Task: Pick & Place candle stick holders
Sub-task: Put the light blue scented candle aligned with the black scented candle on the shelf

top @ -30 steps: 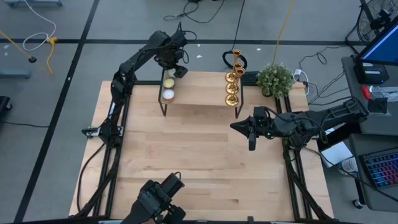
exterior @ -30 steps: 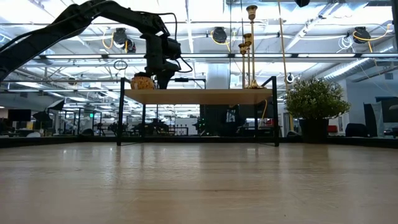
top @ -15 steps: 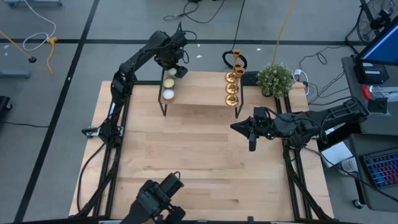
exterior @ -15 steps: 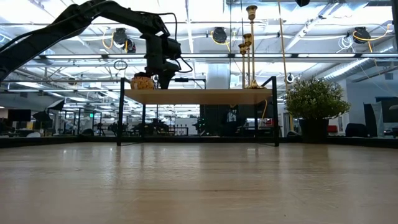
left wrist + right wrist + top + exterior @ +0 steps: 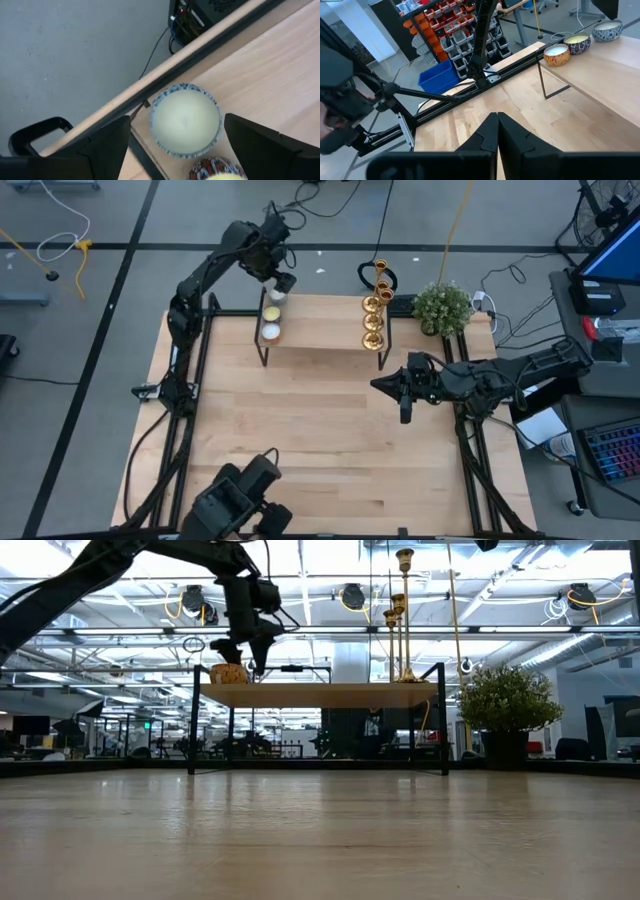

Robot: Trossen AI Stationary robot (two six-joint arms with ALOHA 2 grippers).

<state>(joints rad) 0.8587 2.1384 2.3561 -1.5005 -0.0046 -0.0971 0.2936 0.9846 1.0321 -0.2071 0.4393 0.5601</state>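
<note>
Setting: an open workshop hall with ceiling lights and pipework, grey floor, loose cables; at the centre a pale wooden bench (image 5: pixel 320 440) in a black frame.

Item 1. Low wooden shelf on thin black legs (image 5: pixel 320 330), standing at the far edge of the bench; its top reads as a raised plank in the low view (image 5: pixel 318 693).

Item 2. Three brass candle stick holders (image 5: pixel 373 320), slender shiny gold stems with round flared bases and small cup tops, upright in a close row on the right end of the shelf. In the low view (image 5: pixel 400 615) they rise to different heights.

Item 3. Small candles in patterned bowls (image 5: pixel 271 315), pale wax, in a row on the left end of the shelf, well apart from the holders. The left wrist view shows one white candle in a blue-rimmed bowl (image 5: pixel 185 120) near the shelf edge, another bowl just beside it.

Item 4. Small green potted plant (image 5: pixel 441 307), just beyond the shelf's right end.

Item 5. Left pincer (image 5: pixel 277 275), above the far left corner of the shelf over the candles, fingers spread with nothing between them (image 5: pixel 175 145).

Item 6. Right pincer (image 5: pixel 385 385), over the bench in front of the shelf's right legs, fingers pressed together (image 5: pixel 497 132), holding nothing.

Item 7. Computer monitor and keyboard (image 5: pixel 610 450), beside the bench at right.
</note>
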